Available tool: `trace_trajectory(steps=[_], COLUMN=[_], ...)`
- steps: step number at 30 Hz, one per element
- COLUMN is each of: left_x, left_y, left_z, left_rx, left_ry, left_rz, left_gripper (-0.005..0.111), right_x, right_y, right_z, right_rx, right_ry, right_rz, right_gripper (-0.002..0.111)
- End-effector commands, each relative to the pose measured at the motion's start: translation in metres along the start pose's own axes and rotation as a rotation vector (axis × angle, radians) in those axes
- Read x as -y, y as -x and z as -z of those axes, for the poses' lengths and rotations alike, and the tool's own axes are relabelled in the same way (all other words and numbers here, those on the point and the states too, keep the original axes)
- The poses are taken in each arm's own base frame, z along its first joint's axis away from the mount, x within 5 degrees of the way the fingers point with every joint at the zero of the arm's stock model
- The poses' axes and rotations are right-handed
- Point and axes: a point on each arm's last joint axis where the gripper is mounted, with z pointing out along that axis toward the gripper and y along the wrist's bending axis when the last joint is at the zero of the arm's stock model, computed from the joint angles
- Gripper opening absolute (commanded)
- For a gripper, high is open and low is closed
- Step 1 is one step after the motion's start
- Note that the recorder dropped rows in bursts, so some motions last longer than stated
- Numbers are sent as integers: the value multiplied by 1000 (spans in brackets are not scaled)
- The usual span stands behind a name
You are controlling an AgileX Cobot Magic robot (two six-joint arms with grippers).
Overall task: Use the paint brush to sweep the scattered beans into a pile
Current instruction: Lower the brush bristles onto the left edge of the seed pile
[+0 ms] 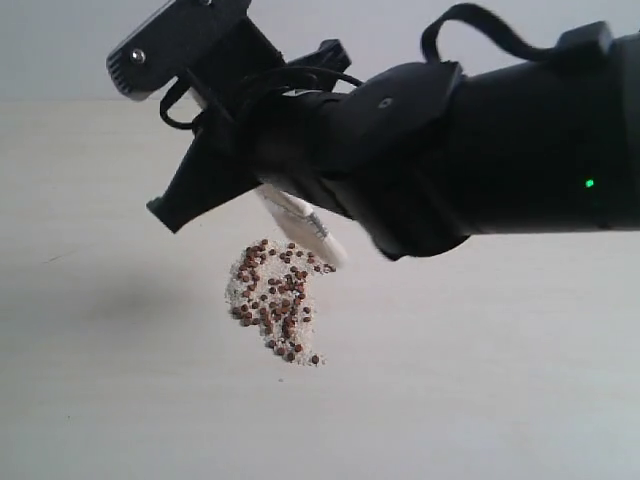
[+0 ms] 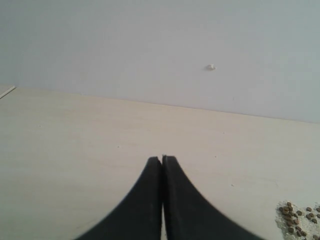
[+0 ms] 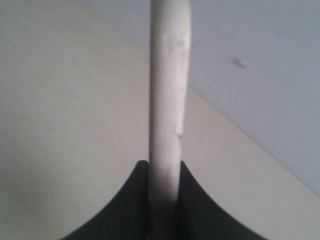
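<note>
**Beans.** The beans (image 1: 272, 300) lie in one loose clump on the pale surface (image 1: 480, 380), left of centre. They are small, round and reddish-brown. They sit on a patch of fine whitish grains. The clump is widest at its far end and narrows to a thin tail at its near end. A few beans sit apart at the far right edge of the clump.

**Brush.** The brush (image 1: 300, 222) slants down to the right from under the right arm (image 1: 470, 150). Only a pale off-white length with a short grey band shows. The rest is hidden by the arm. Its low end is just beside the far right edge of the clump. It cannot be told whether that end touches the surface.

**Right claw.** The right claw (image 3: 163, 167) is clamped on the brush (image 3: 170, 90). The jaws are parted only by the brush's thickness. The brush shows here edge-on as a narrow, pale, rounded strip running straight out from between the black fingers (image 3: 190, 185).

**Left claw.** The left claw (image 2: 161, 159) is fully closed, its jaws pressed together with nothing between them. It is over bare surface. Some beans (image 2: 297, 220) show at the edge of its wrist view, well apart from the tips.
</note>
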Motion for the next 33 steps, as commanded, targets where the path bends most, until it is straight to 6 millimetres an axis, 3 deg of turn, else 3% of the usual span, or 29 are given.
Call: trace_trajectory(steps=[1, 3, 7, 12, 16, 20, 22, 24, 29, 33], left_x=[0, 0, 0, 0, 0, 0, 0, 0, 0, 0], left_y=[-1, -1, -1, -1, -1, -1, -1, -1, -1, -1], left_z=[1, 1, 1, 1, 1, 1, 1, 1, 1, 1], left_rx=[6, 6, 6, 6, 6, 6, 6, 6, 6, 6], left_ry=[2, 2, 2, 2, 2, 2, 2, 2, 2, 2], left_rz=[2, 2, 2, 2, 2, 2, 2, 2, 2, 2], left_gripper=[0, 0, 0, 0, 0, 0, 0, 0, 0, 0], right_x=[4, 13, 10, -1, 13, 64, 92, 103, 79, 64], right_y=[-12, -18, -29, -28, -27, -24, -26, -37, -87, -100], right_z=[5, 2, 3, 14, 29, 29, 30, 19, 1, 6], right_rx=[-23, -46, -80, -49, 50, 210, 344, 367, 270, 224], right_ry=[269, 261, 304, 465, 644, 802, 941, 939, 953, 983], right_rz=[78, 48, 86, 314, 531, 366, 140, -23, -304, -349], right_gripper=[0, 0, 0, 0, 0, 0, 0, 0, 0, 0])
